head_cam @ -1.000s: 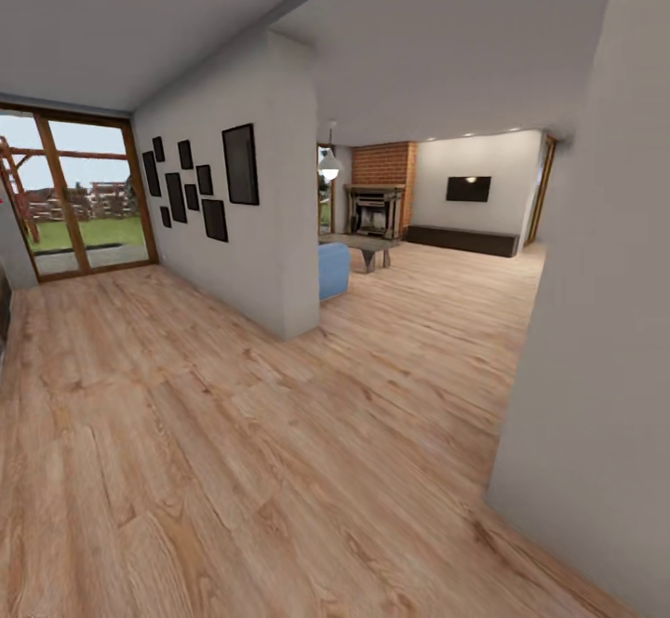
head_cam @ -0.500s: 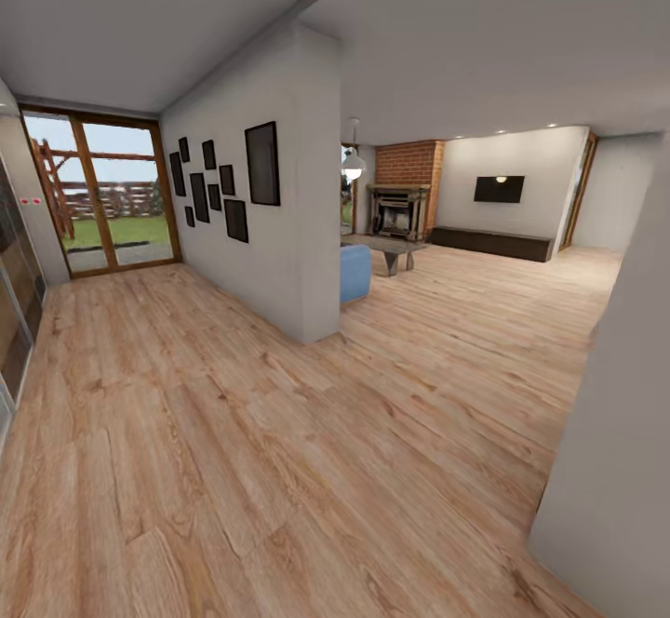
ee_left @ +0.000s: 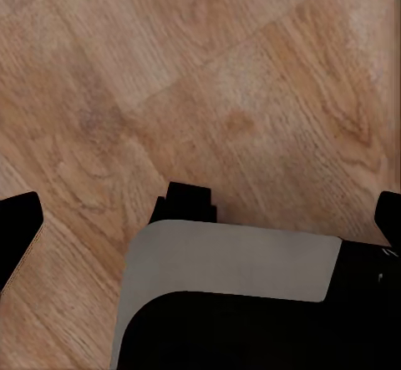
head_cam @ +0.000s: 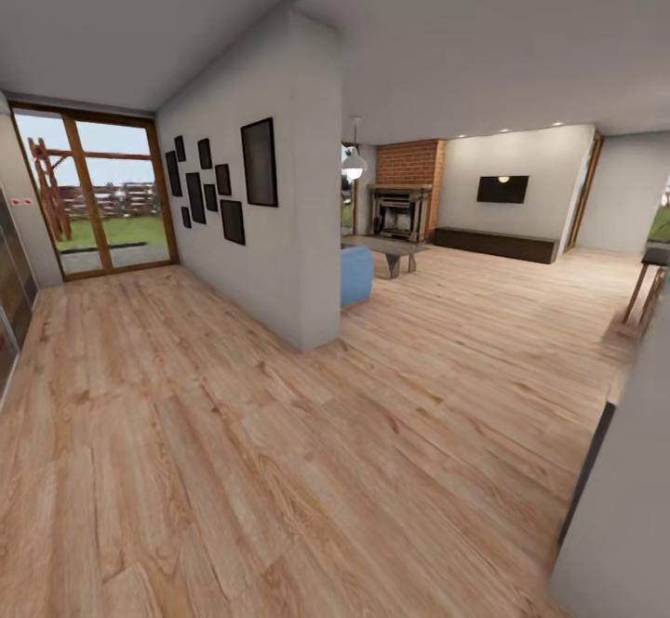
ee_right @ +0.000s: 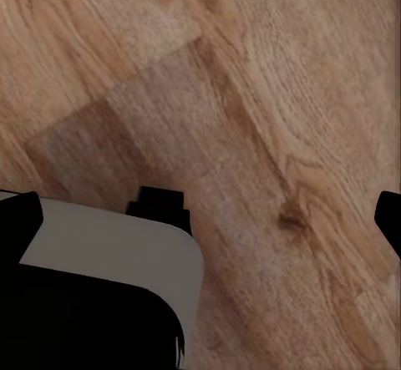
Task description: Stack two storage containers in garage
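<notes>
Both grippers hung over bare plank floor with nothing between their fingers: the left gripper (ee_left: 200, 220) showed dark fingertips far out at either edge of its wrist view, spread wide, and the right gripper (ee_right: 200, 215) looked the same, spread and empty.

Compared with a second earlier, the head view had swung and advanced: the pale wall corner (head_cam: 619, 497) at 4 o'clock had slid outward, uncovering more of the living room (head_cam: 484, 292) and a table edge (head_cam: 654, 260) at 3 o'clock. That was the camera moving, not the furniture. I judged the robot was still on its approach, with neither container picked up. The two storage containers could not be made out from here; presumably they lay deeper in that room.

At 12 o'clock the dividing wall (head_cam: 298, 199), hung with black frames (head_cam: 259, 162), ended in a sharp corner with the blue sofa (head_cam: 355, 274) just behind it. Beyond stood the brick fireplace (head_cam: 405, 185) and pendant lamp (head_cam: 353, 165). Open floor (head_cam: 447, 367) ran wide toward 1 o'clock; the near corner at 4 o'clock was the tightest edge for the base. The glass door (head_cam: 98, 194) lay at 10 o'clock.
</notes>
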You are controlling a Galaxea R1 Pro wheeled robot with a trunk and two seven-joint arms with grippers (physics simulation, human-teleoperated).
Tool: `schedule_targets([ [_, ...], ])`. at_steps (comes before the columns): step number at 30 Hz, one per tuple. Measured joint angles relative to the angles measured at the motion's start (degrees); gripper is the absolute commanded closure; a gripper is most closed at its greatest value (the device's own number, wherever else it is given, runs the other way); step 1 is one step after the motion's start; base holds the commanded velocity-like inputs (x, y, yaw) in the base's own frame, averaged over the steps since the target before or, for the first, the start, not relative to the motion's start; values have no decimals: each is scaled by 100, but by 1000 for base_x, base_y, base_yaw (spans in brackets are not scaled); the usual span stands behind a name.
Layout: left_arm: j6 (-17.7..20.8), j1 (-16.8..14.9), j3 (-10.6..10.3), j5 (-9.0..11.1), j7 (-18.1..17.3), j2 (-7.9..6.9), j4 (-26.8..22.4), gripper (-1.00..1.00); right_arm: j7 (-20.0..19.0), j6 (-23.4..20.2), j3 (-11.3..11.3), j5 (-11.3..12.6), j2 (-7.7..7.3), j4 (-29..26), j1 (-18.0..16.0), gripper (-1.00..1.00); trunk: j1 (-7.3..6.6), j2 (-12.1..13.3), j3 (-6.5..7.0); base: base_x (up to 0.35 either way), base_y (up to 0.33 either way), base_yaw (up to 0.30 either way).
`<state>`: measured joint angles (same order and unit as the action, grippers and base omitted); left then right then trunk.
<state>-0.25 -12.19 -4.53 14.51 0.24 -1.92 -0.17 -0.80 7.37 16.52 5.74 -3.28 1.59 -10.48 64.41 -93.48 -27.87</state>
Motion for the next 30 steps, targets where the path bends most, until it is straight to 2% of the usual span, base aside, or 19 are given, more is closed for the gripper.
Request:
schedule_targets([
  [26, -2, 0, 0, 0, 0, 8, 0, -100, 0, -5, -4, 8, 9, 0, 0, -100, 0, 0, 0, 327, 0, 0],
  [30, 0, -1, 0, 0, 0, 8, 1, -100, 2, -9, -4, 18, 24, 0, 0, -100, 0, 0, 0, 327, 0, -117],
])
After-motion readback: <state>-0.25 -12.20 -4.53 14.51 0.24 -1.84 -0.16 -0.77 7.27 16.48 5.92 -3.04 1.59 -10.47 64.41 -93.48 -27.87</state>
